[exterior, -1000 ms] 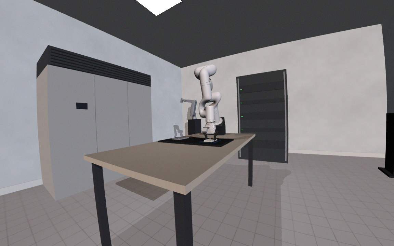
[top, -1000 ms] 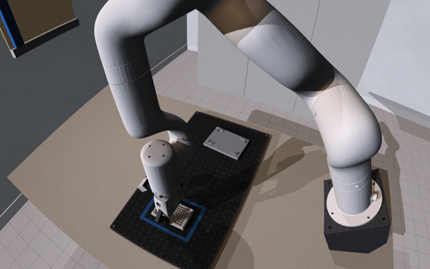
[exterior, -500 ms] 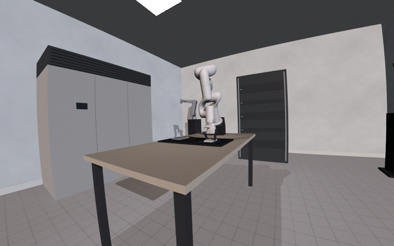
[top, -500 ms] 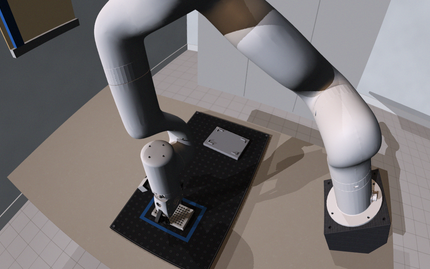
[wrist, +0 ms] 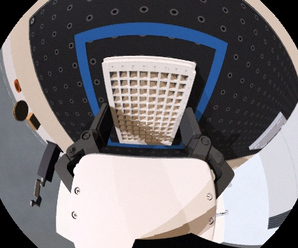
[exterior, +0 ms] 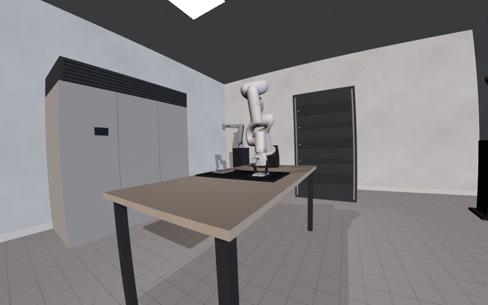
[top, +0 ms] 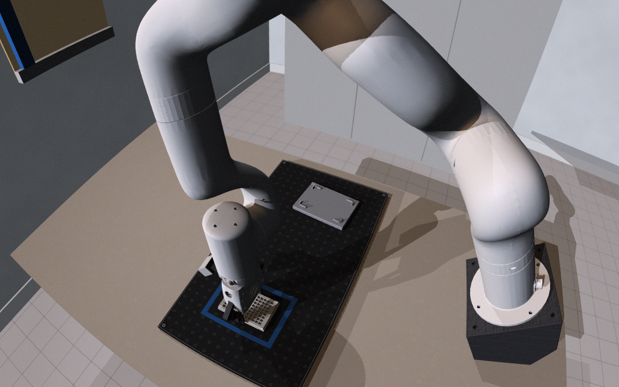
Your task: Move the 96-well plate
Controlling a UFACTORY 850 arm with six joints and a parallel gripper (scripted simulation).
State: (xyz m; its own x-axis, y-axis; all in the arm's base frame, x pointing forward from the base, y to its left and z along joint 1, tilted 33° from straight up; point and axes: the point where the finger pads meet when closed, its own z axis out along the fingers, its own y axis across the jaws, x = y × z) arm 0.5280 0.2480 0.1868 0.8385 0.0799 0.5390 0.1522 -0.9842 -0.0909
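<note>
The white 96-well plate lies flat, wells up, inside the blue taped outline B1 at the near end of the black deck. In the wrist view the plate has its long sides along the long sides of the outline. My gripper is low over the plate's near end, open, with one finger on each long side of the plate. In the top view the gripper hides the plate's left part. The grey plate nest N1 is empty at the deck's far end.
The arm's dark base block stands right of the deck on the tan table. A small grey part sits at the deck's left edge near the gripper. In the exterior view a grey cabinet stands left of the table.
</note>
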